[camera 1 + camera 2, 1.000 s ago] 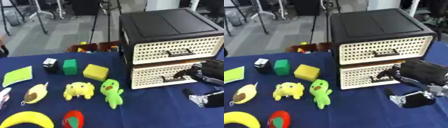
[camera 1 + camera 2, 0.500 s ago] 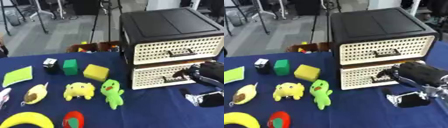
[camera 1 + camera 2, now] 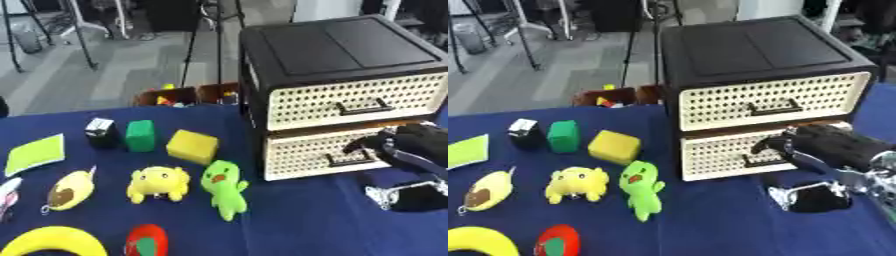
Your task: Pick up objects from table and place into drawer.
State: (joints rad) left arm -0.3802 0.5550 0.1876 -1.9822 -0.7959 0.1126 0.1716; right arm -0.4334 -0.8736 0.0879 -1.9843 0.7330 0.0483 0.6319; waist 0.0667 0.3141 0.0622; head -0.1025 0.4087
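Observation:
A black drawer unit [image 3: 341, 47] with two cream perforated drawers stands at the right of the blue table. My right hand [image 3: 837, 146] comes in from the right at the level of the lower drawer [image 3: 724, 160]. Its fingers [image 3: 777, 144] stretch to the drawer front just above the dark handle [image 3: 758, 160], and I do not see them curled round it. A silver part with a black pad [image 3: 807, 196] hangs below, over the cloth. On the left lie a green plush figure [image 3: 224, 186], a yellow plush [image 3: 158, 182], a yellow block [image 3: 192, 146] and a green block [image 3: 139, 135].
Further left are a black and white cube [image 3: 101, 131], a yellow-green card [image 3: 35, 154], an avocado toy [image 3: 68, 187], a banana [image 3: 51, 243] and a red and green piece [image 3: 145, 242]. A box of small items [image 3: 188, 95] sits behind the table. The upper drawer [image 3: 350, 99] is shut.
My right hand has edged slightly left toward the lower drawer front. The toys have not moved.

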